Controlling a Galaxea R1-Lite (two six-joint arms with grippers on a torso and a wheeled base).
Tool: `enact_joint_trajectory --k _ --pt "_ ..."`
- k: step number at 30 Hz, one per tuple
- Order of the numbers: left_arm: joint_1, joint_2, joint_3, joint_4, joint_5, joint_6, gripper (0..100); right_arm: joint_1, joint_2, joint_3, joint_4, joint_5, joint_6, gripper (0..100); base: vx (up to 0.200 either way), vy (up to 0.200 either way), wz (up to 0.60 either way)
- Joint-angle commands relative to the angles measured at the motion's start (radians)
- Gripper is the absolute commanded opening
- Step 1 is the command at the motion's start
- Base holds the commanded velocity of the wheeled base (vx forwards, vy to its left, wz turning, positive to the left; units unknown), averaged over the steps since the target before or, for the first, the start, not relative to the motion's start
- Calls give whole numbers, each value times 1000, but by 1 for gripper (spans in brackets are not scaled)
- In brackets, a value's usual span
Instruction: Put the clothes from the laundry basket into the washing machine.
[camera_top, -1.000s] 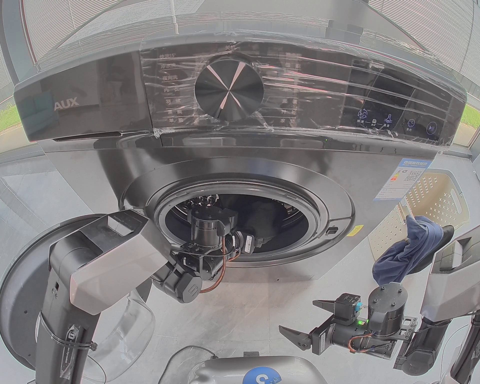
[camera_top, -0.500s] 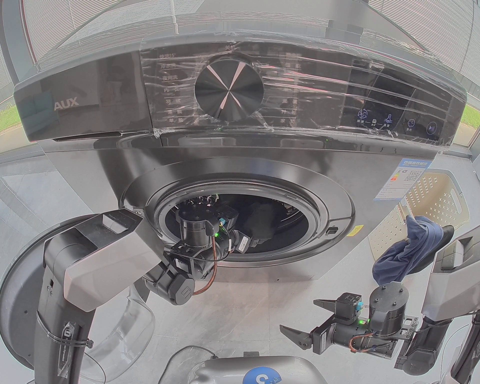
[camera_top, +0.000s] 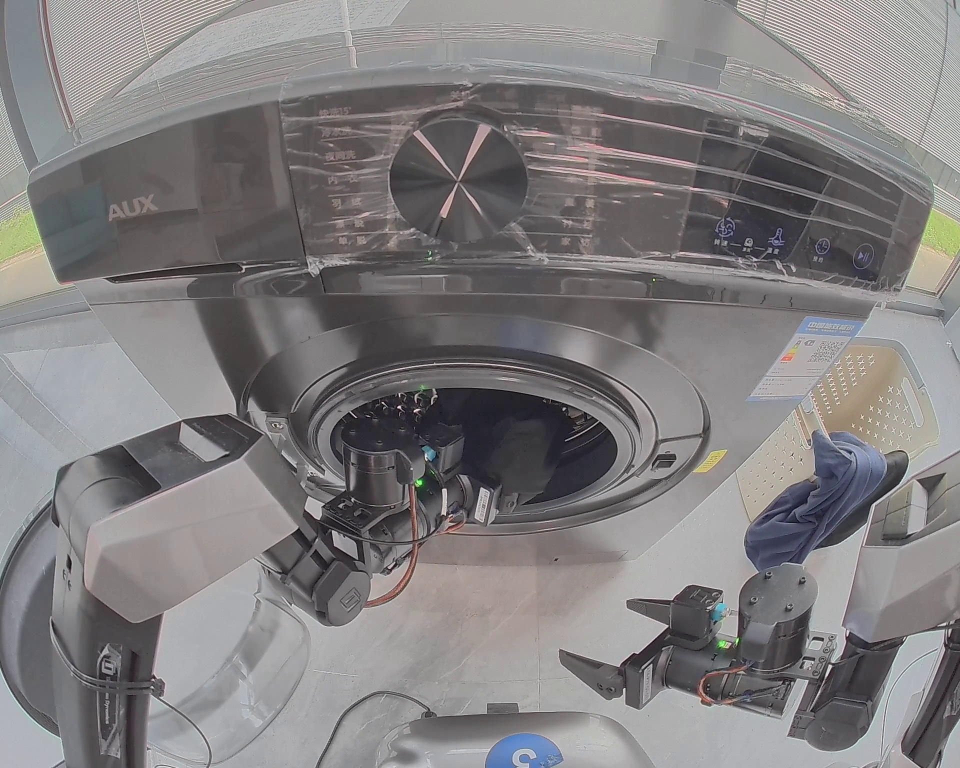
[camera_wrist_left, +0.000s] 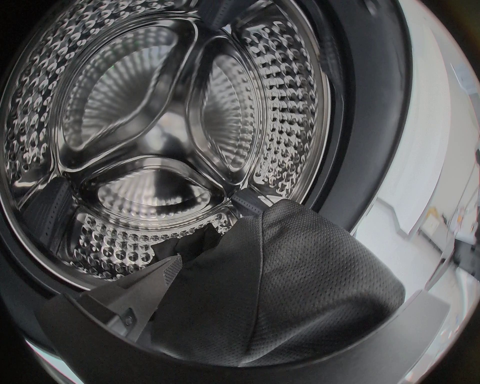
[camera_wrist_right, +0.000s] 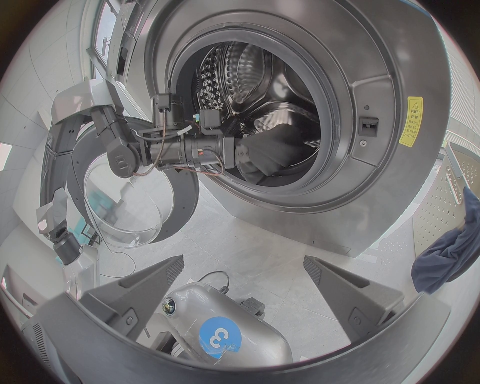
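One washing machine stands with its one round door swung wide open at the machine's left, so the drum can be reached. One perforated laundry basket sits just beside the machine's right side.

I count two garments. A dark blue garment is draped over the basket's rim, outside the machine and not yet loaded. A black mesh garment lies in the mouth of the drum, low at the front rather than deep inside. By my reckoning the task is about half done.

There are two hands. The left hand is at the drum's mouth, its jaws spread, with the black garment lying across one side. The right hand hangs low before the machine's front, spread wide and empty.
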Motion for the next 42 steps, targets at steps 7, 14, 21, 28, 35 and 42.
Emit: enact_joint_trajectory --k 7,14,21,28,35,42 --pt "-31 -107 47 4 -13 -160 100 0 3 1 -10 0 0 100 0 0 0" --pt "-32 -116 113 -10 -42 -170 100 0 3 1 -10 0 0 100 0 0 0" --pt "-32 -94 179 -53 -37 -142 100 2 4 1 -10 0 0 100 0 0 0" --pt "-14 -28 159 -142 51 -35 100 2 4 0 -10 0 0 100 0 0 0" --pt "-25 13 167 -265 25 149 100 2 6 0 -10 0 0 100 0 0 0" --pt "-29 24 162 -262 -53 232 100 2 4 0 -10 0 0 100 0 0 0"
